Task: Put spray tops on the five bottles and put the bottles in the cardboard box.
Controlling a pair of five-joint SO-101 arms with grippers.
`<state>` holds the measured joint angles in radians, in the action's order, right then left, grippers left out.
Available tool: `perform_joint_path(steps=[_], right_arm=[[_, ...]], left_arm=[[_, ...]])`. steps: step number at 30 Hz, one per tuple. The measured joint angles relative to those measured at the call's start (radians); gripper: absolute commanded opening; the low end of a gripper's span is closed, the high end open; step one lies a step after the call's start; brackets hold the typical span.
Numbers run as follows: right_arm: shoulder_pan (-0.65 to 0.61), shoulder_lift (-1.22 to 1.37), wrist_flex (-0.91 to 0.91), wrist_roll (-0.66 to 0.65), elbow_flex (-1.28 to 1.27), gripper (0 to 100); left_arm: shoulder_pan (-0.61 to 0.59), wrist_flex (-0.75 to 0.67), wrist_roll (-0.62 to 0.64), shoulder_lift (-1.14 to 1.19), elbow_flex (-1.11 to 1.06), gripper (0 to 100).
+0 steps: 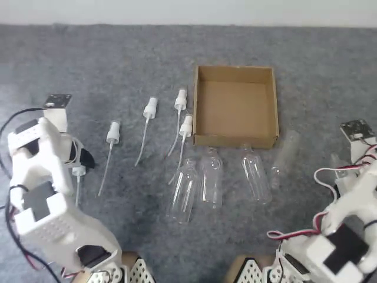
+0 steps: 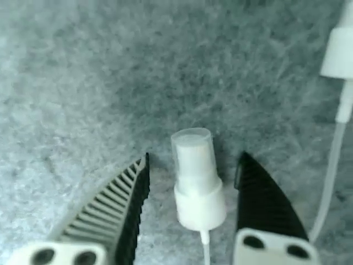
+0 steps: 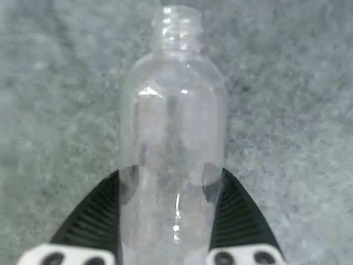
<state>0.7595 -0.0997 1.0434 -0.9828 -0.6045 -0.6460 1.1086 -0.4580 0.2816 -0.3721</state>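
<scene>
One spray top (image 2: 196,182) lies at scene left, btwn the spread jaws of my left gripper (image 2: 193,161), not yet gripped; its long axis runs along the jaws, tube toward the wrist. Right gripper (image 3: 171,176) pinches a bottle (image 3: 172,121), neck pointing away.

High cam: far, slanting down over whole mat (image 1: 129,53). Wrist cams: v. close, low. Shared w/ high: spray top (image 2: 196,182) frame left, bottle (image 3: 174,138) frame right.

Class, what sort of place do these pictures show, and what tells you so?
Probably a robotics lab bench: two robot arms at a grey table, with bottles, spray tops and a box laid out for practice.
</scene>
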Motion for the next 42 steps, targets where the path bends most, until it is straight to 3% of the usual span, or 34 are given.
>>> perform_joint_path(steps=[13,24,29,33,39,42], right_arm=[[0.002,0.061,-0.071,0.014,0.0,0.7],[0.002,0.061,-0.104,0.014,0.0,0.7],[0.002,0.061,-0.118,0.046,0.0,11.9],[-0.017,0.061,-0.12,0.054,0.0,18.0],[-0.063,0.061,-0.144,0.063,-0.032,18.4],[-0.072,0.061,-0.144,0.063,-0.037,24.0]], left_arm=[[0.06,-0.011,-0.011,0.006,-0.002,7],[0.117,-0.032,-0.012,-0.029,-0.002,7],[0.17,0.026,-0.008,-0.253,-0.086,7],[0.285,0.063,0.032,-0.505,-0.238,7],[0.506,0.066,0.209,-0.821,-0.43,7],[0.597,0.066,0.287,-0.908,-0.465,7]])
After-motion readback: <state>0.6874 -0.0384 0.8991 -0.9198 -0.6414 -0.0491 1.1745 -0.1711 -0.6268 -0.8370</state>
